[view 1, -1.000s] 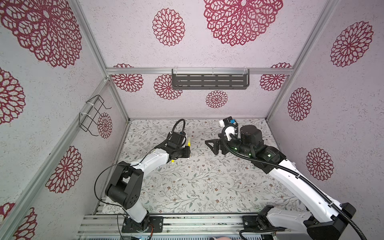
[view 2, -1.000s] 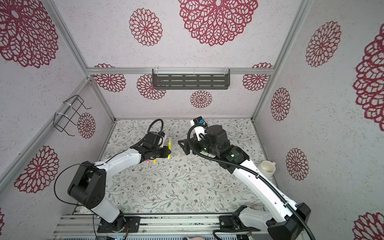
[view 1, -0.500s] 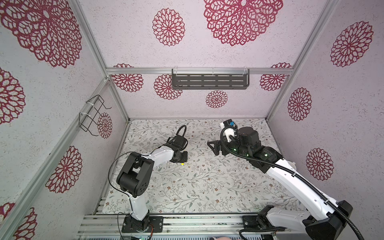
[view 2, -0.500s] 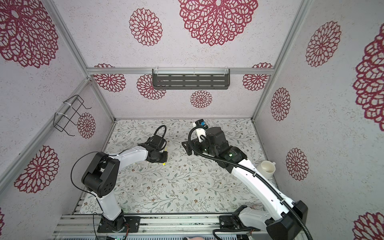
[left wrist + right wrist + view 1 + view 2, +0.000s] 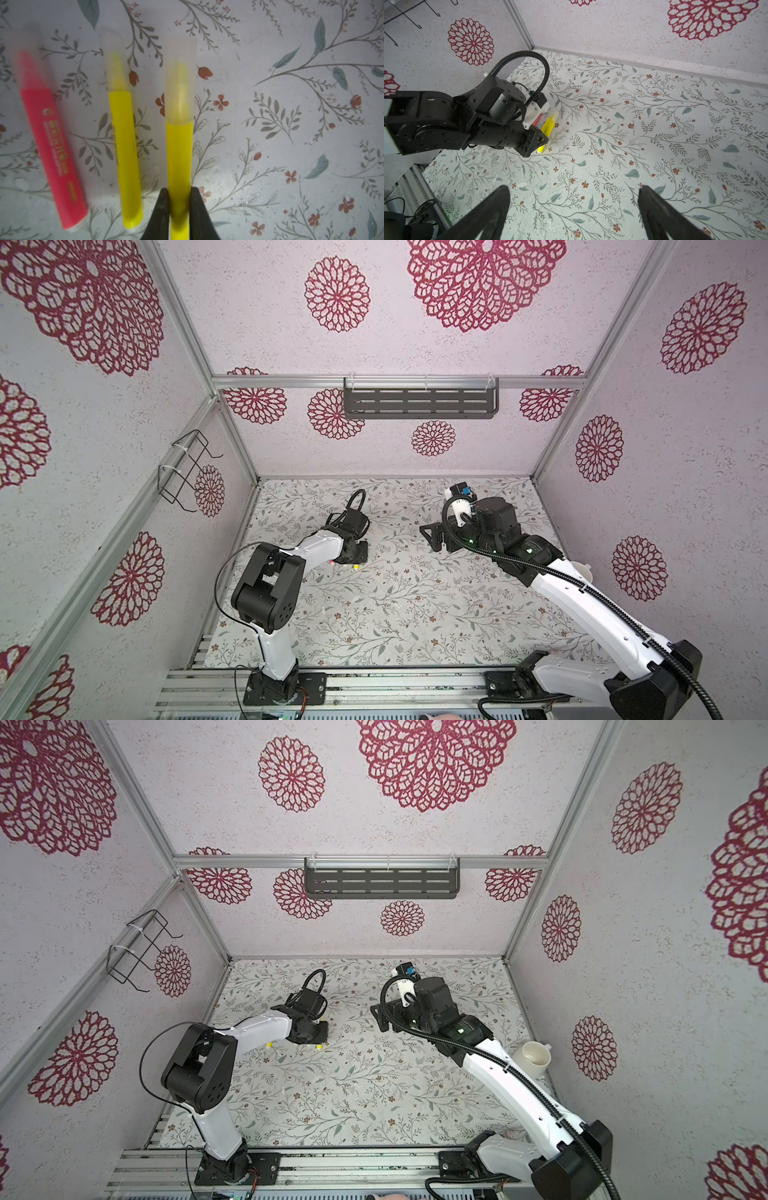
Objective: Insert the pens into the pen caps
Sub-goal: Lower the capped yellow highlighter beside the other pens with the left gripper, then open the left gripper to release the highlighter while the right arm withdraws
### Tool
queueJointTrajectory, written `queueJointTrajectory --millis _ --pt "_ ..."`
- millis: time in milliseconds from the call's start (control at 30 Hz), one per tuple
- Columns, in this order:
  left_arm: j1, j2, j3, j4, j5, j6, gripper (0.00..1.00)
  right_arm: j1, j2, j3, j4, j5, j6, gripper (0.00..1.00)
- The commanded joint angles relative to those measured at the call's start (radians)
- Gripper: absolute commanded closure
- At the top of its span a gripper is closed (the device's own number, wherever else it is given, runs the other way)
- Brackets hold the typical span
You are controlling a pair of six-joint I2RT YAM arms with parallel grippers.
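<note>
Toward nine o'clock of the floral table (image 5: 415,614), the left gripper (image 5: 356,559) sat low over a row of three pens. The left wrist view showed them side by side and nearly parallel. A pink pen (image 5: 52,149) lay at one end and a second yellow pen (image 5: 124,145) in the middle. At the other end, a yellow pen (image 5: 179,149) was pinched by its barrel between the left gripper's closed jaws. Each tip sat inside a clear cap (image 5: 179,79), so the capping of these three looked done. The step in hand seemed to be laying the held pen beside the others, though whether it touched the table could not be told. The next move would call for easing the jaws apart without rolling the pen into its neighbour, then lifting clear. The pink barrel carried a round logo and lines of pale lettering, and the middle pen had print along its edge, all too blurred to read. Toward one o'clock, the right gripper (image 5: 574,188) hung above bare table with its jaws spread wide, holding nothing. A white cup (image 5: 536,1054) stood at three o'clock, by the wall.
</note>
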Motion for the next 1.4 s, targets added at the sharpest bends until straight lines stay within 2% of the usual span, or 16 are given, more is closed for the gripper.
queueJointTrajectory --millis 0,133,200,500,700,833,1033,1233,1367 --pt "0.014 -0.017 0.015 -0.001 -0.018 0.013 0.89 -0.005 -0.013 0.013 0.032 0.000 0.016 0.01" --pt "0.014 -0.029 0.021 -0.012 -0.035 0.016 0.64 -0.007 -0.017 0.012 0.035 0.001 0.016 0.01" --pt "0.015 -0.048 0.020 -0.013 -0.050 0.016 0.58 -0.008 -0.020 0.012 0.036 0.001 0.017 0.01" --pt "0.015 -0.213 -0.002 0.023 -0.075 0.019 0.51 -0.020 -0.045 0.006 0.022 0.021 0.006 0.01" --pt "0.012 -0.394 -0.096 0.154 -0.095 0.043 0.49 -0.037 -0.065 -0.017 0.039 0.082 0.016 0.01" --pt "0.012 -0.493 -0.136 0.198 -0.156 0.067 0.47 -0.055 -0.077 -0.033 0.051 0.171 0.016 0.01" --pt "0.013 -0.587 -0.152 0.235 -0.304 0.129 0.44 -0.104 -0.095 -0.060 0.092 0.355 0.024 0.01" --pt "0.013 -0.652 -0.173 0.293 -0.398 0.177 0.40 -0.169 -0.158 -0.131 0.187 0.403 0.028 0.01" --pt "0.014 -0.701 -0.210 0.325 -0.474 0.180 0.39 -0.174 -0.250 -0.257 0.351 0.469 -0.045 0.01"
